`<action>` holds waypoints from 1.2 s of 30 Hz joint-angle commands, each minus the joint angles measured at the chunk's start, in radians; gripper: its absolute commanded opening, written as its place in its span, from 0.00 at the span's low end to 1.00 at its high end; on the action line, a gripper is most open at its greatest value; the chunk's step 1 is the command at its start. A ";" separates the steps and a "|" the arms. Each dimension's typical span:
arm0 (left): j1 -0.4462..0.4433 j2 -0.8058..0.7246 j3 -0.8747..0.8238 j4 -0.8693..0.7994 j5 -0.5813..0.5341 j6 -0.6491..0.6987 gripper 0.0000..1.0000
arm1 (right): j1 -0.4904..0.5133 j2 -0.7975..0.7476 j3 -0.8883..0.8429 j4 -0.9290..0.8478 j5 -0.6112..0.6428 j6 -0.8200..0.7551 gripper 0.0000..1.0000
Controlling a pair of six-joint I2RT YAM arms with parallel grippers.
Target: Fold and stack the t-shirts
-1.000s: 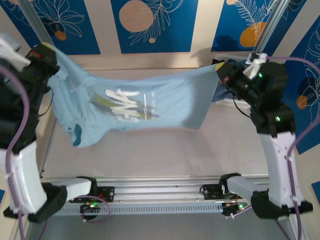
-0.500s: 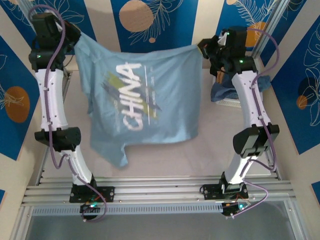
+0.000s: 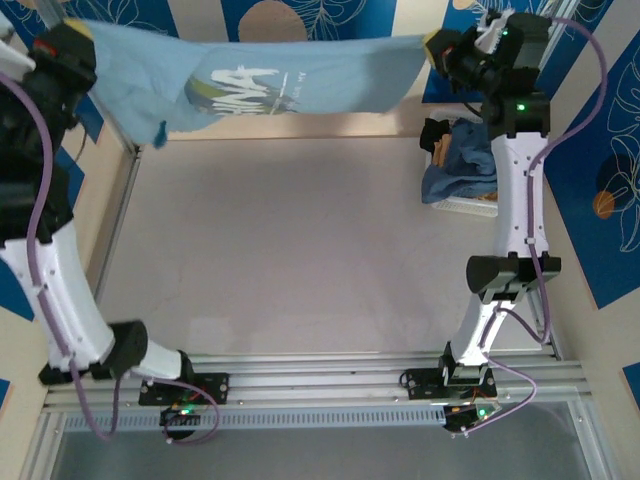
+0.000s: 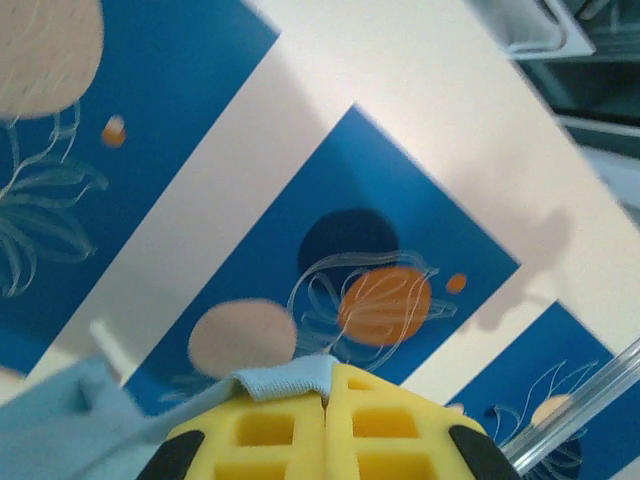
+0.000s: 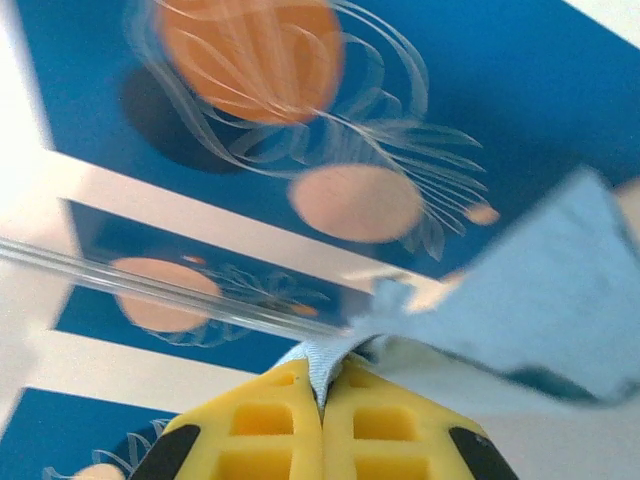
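- Left claw (image 3: 80, 35): closed on one corner of the pale sky-blue soft-cloth t-shirt with white lettering (image 3: 250, 80). The left wrist view shows a folded hem pinched between the yellow fingertips.
- Right claw (image 3: 432, 45): closed on the opposite corner. The right wrist view shows a strip of cloth caught between its pads and the rest trailing off to one side.
- Shirt position: held high at the far end, stretched nearly taut between the two claws and well above the bare grey counter (image 3: 300, 260). One loose end droops near the left claw.
- Reason for the hold (judgement): a wide, raised two-corner grip lets the cloth hang flat and shed wrinkles, so it can be laid down square for folding.
- Darker dusty blue crumpled t-shirt (image 3: 455, 175): sits in the white plastic slatted basket (image 3: 470, 205) at the right edge of the counter, beside the right arm. It appears to be waiting its turn.
- Progress (judgement): early. Nothing folded lies on the counter.
- Risk: either pinch holds little cloth, so a sharp motion could pull a corner free.
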 commanded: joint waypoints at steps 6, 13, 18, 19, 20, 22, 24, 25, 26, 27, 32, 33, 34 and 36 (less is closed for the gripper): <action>-0.059 -0.328 -0.943 -0.055 0.031 -0.118 0.00 | 0.040 -0.186 -0.793 0.049 0.060 -0.047 0.00; -0.205 -0.404 -1.438 -0.127 0.112 -0.184 0.00 | 0.039 -0.209 -1.092 -0.118 0.311 -0.093 0.00; -0.316 -0.465 -1.572 -0.134 0.079 -0.254 0.00 | 0.037 -0.342 -1.229 -0.263 0.520 -0.081 0.00; -0.328 -0.477 -1.587 -0.134 0.077 -0.269 0.00 | 0.032 -0.375 -1.262 -0.281 0.544 -0.075 0.00; -0.336 -0.483 -1.598 -0.132 0.077 -0.280 0.00 | 0.031 -0.410 -1.288 -0.297 0.563 -0.066 0.00; -0.347 -0.485 -1.616 -0.136 0.080 -0.289 0.00 | 0.031 -0.471 -1.351 -0.323 0.576 -0.042 0.00; -0.347 -0.474 -1.624 -0.135 0.079 -0.284 0.00 | 0.034 -0.509 -1.406 -0.338 0.568 -0.018 0.00; -0.347 -0.468 -1.623 -0.137 0.072 -0.283 0.00 | 0.038 -0.525 -1.432 -0.350 0.566 -0.004 0.00; -0.347 -0.460 -1.620 -0.136 0.067 -0.281 0.00 | 0.042 -0.536 -1.452 -0.357 0.565 0.011 0.00; -0.347 -0.450 -1.617 -0.129 0.064 -0.281 0.00 | 0.044 -0.547 -1.477 -0.357 0.563 0.023 0.00; -0.349 -0.382 -1.597 -0.124 0.043 -0.285 0.00 | 0.043 -0.549 -1.525 -0.360 0.562 0.032 0.00; -0.349 -0.373 -1.597 -0.119 0.046 -0.291 0.00 | 0.040 -0.546 -1.524 -0.367 0.564 0.029 0.00; -0.350 -0.366 -1.596 -0.116 0.046 -0.299 0.00 | 0.037 -0.545 -1.524 -0.372 0.565 0.026 0.00; -0.354 -0.364 -1.596 -0.126 0.041 -0.315 0.00 | 0.032 -0.547 -1.530 -0.379 0.562 0.024 0.00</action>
